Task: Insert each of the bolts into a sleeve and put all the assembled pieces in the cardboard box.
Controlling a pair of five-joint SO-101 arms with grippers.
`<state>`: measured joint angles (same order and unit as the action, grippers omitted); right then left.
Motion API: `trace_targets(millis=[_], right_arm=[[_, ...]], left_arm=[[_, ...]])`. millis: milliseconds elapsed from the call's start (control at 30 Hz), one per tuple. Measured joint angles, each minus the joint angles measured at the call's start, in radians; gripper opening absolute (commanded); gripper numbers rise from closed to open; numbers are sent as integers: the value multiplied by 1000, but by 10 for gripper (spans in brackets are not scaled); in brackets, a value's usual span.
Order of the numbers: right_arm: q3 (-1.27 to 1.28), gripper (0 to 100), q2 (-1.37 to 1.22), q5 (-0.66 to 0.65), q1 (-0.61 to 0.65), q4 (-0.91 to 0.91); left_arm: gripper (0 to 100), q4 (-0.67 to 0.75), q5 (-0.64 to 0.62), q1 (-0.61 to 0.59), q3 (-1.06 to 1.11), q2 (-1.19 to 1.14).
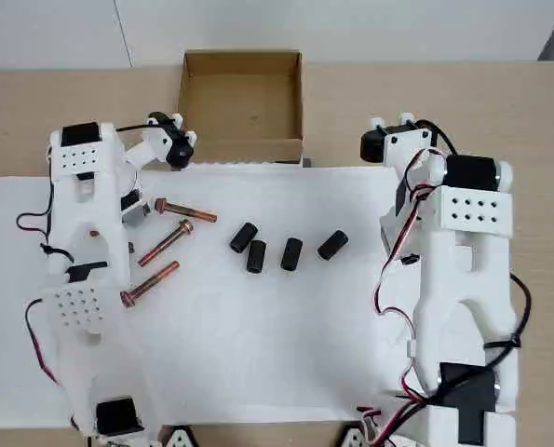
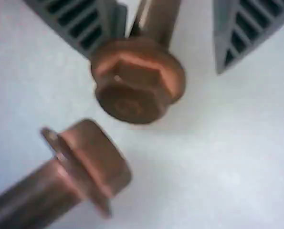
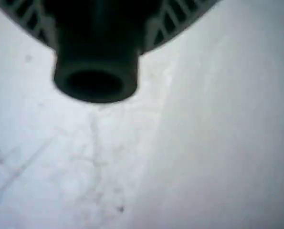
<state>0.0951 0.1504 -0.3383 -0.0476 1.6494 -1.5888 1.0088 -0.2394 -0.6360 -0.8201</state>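
"Left wrist view: what's cut off there?"

"The nearer bolt (image 2: 137, 81) shows its hex head square to the camera. Its shank runs away through the left gripper (image 2: 169, 47) and is cut by the frame edge. The fingers (image 2: 75, 19) are spread, one on each side. Whether either touches the shank, I can't tell."

"And the other one?"

"A second bolt (image 2: 79, 167) lies on the white paper (image 2: 237, 157) just beside it, head toward the first, with most of its shank out of frame."

"Right side?"

"The right gripper (image 3: 98, 36) pinches a black sleeve (image 3: 95, 71). Its bore opens toward the camera and its long axis is in line with the fingers. Its far end is buried between them."

"From above?"

"Three bolts (image 1: 185, 213) lie flat beside the left arm (image 1: 86, 214), one nearly crosswise and two on a slant. Four loose sleeves (image 1: 291, 253) lie on their sides mid-paper, between the arms. The cardboard box (image 1: 243, 102) sits at the far side of the table (image 1: 463, 93), just past the paper."
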Motion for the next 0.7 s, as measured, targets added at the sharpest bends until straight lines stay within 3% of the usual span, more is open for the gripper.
trace_targets(millis=[500,700], right_arm=[[0,3,0,0,0,0],[0,3,0,0,0,3]], left_arm=[[119,-37,0,0,-281,-193],[115,-144,0,5,-407,-236]])
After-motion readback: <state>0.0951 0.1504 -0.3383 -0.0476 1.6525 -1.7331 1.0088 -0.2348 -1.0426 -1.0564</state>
